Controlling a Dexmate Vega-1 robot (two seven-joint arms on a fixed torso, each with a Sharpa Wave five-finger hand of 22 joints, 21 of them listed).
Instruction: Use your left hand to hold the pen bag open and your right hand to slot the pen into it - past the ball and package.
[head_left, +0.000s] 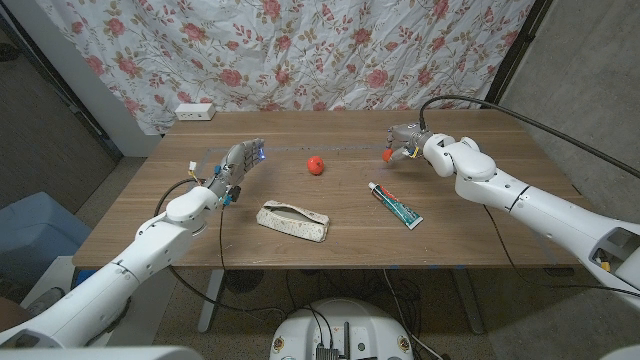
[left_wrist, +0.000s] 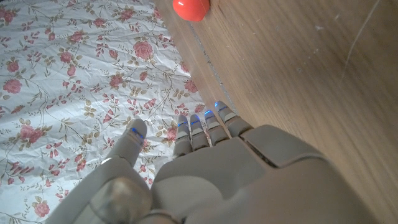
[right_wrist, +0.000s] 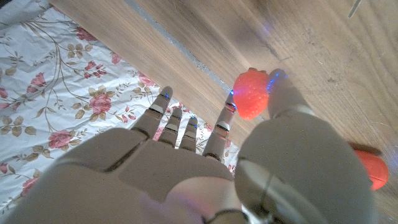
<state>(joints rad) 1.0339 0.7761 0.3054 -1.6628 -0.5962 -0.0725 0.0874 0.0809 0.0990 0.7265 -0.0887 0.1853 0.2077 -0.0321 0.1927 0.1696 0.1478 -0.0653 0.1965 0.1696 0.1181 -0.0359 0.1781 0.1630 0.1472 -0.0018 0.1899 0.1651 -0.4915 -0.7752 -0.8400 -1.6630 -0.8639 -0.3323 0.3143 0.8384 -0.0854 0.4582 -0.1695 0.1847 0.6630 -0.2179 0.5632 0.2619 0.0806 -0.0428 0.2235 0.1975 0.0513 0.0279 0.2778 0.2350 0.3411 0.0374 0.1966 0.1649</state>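
The pen bag (head_left: 293, 221), a pale speckled pouch, lies on the wooden table (head_left: 470, 235) near its front middle. Behind it sits the red ball (head_left: 316, 165) (left_wrist: 191, 7). The package (head_left: 394, 204), a white and green tube, lies to the bag's right. My left hand (head_left: 240, 160) (left_wrist: 205, 174) hovers behind and to the left of the bag, fingers straight and apart, holding nothing. My right hand (head_left: 405, 140) (right_wrist: 186, 168) is at the back right and pinches a small orange-red lumpy object (head_left: 390, 153) (right_wrist: 252, 93) between thumb and a finger. It is a toy strawberry, not a pen.
A white power strip (head_left: 195, 112) lies at the table's back left corner. A flowered curtain (head_left: 330, 50) hangs behind the table. A black cable (head_left: 500, 108) arcs over my right arm. A blue bin (head_left: 35, 240) stands on the floor to the left.
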